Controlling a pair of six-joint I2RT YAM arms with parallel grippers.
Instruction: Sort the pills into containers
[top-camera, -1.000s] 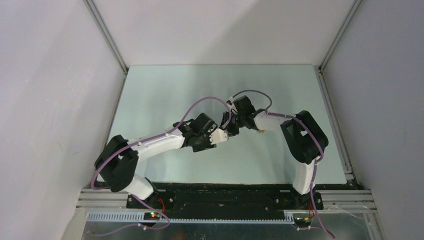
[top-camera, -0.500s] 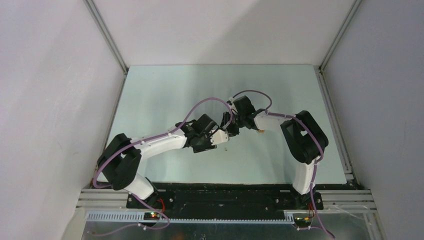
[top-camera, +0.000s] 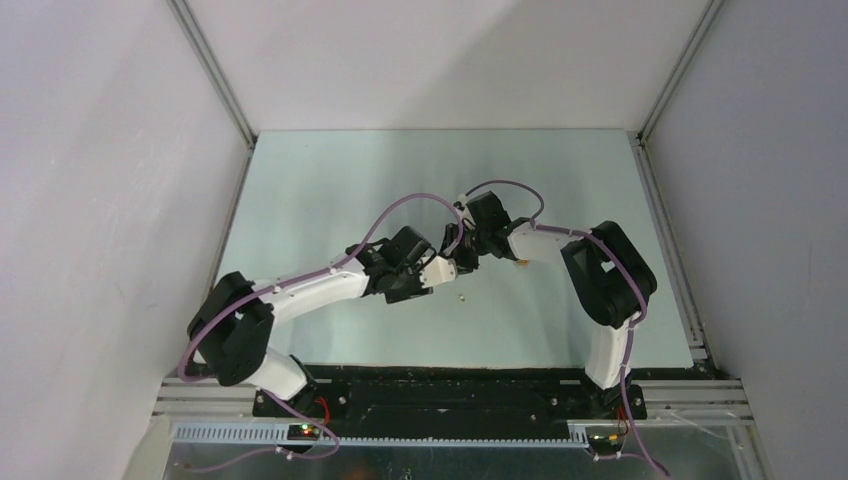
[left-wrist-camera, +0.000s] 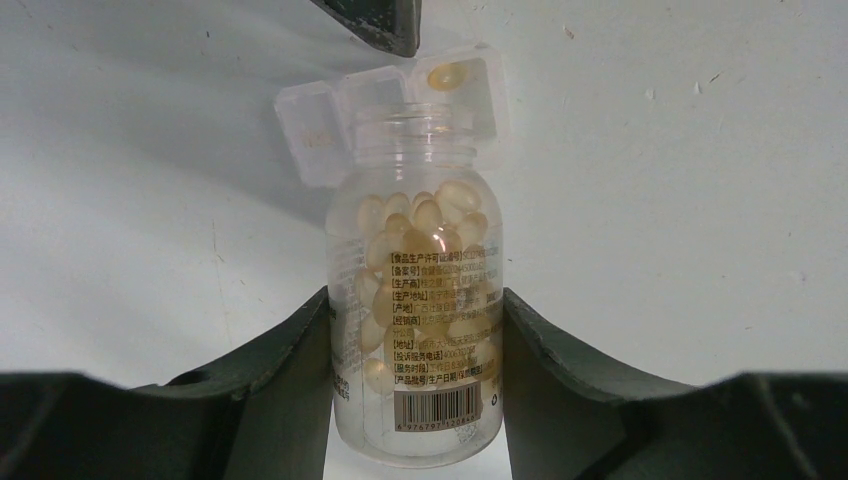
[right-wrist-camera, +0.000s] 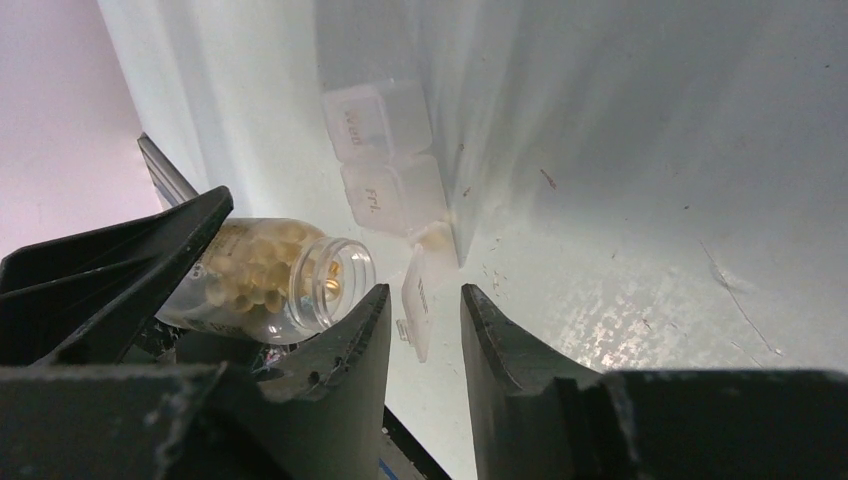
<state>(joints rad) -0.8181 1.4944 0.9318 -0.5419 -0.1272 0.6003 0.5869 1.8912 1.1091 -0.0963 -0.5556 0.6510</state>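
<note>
L gripper (left-wrist-camera: 415, 296) clamps clear pill bottle (left-wrist-camera: 420, 230), mouth at pill box (left-wrist-camera: 312, 130) w/ one pill (left-wrist-camera: 447, 76) in end compartment. R gripper (right-wrist-camera: 423, 292) nearly closed astride box's raised lid (right-wrist-camera: 420, 325); can't tell if gripping. A loose pill (top-camera: 461, 296) lies on table (top-camera: 330, 180).

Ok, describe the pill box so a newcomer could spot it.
On the pale table, look just past the mouth of the bottle in the left end effector. The pill box is the white translucent row of square cells, unlike the round bottle.

Pale green table (top-camera: 330, 190), pill box (right-wrist-camera: 378, 120), stray pill (top-camera: 461, 296)
</note>
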